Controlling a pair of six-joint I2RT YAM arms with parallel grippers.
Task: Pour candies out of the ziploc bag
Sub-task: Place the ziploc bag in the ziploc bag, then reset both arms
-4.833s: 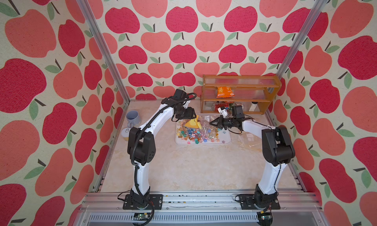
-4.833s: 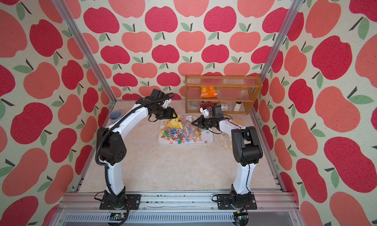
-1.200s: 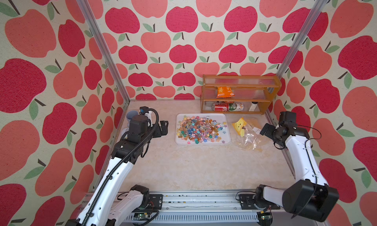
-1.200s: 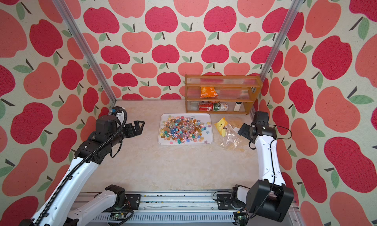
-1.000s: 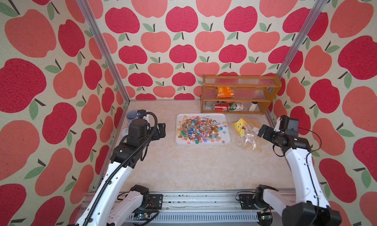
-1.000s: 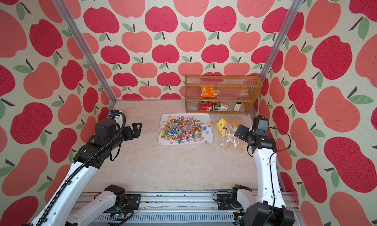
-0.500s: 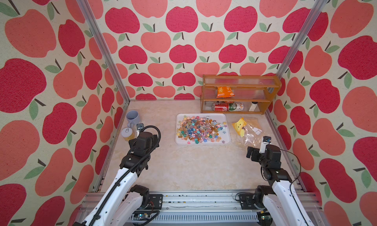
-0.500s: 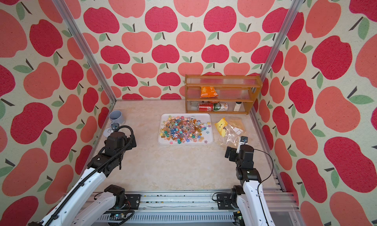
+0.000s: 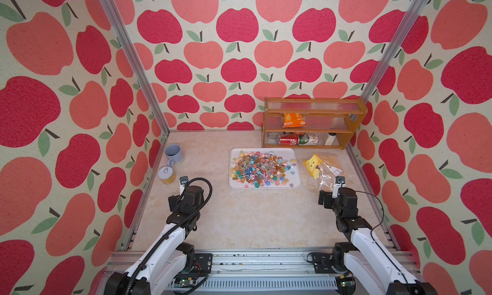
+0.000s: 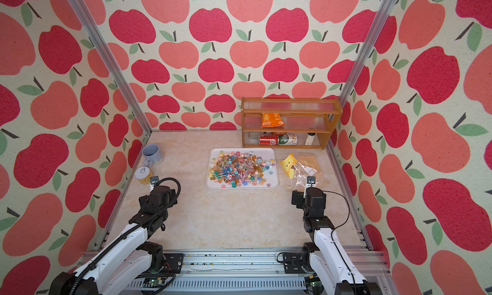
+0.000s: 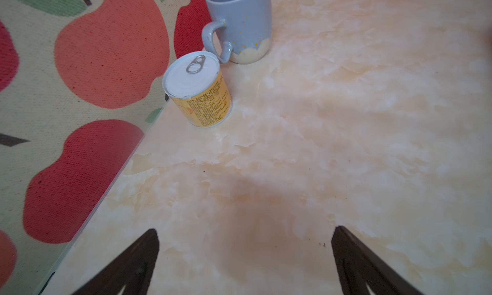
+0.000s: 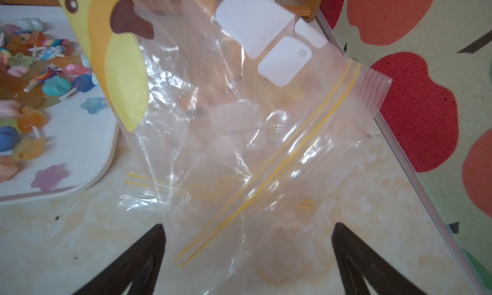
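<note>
Candies (image 9: 262,168) are all in a heap on the white tray (image 9: 266,186), mid-table, toward the far side. They are mixed colours, and some lie loose near the tray's near edge, including a few star shapes.

The ziploc bag (image 9: 326,171) lies flat and crumpled on the table (image 9: 253,219), just right of the tray. It is clear with yellow zip lines and white labels, and I can see no candies in it. The yellow item with a face (image 9: 312,164) sits at the bag's far-left part, beside the tray's right edge.

The right gripper (image 12: 247,225) is on the near right side with its jaws spread wide and nothing held. In the right wrist view the bag's near end shows between the fingers without being pinched. I can't tell how high above the bag the gripper is.

The left gripper (image 11: 245,229) is on the near left side, also spread wide and empty, with bare table in front of it. Past it stands a yellow tin can (image 9: 167,175) by the left wall, with a blue-grey mug (image 9: 173,154) just behind it, upright.

A wooden shelf (image 9: 314,112) stands at the far right. An orange snack packet (image 9: 292,120) is on its middle level, and a red can (image 9: 287,139) lies on its side on the bottom level.
</note>
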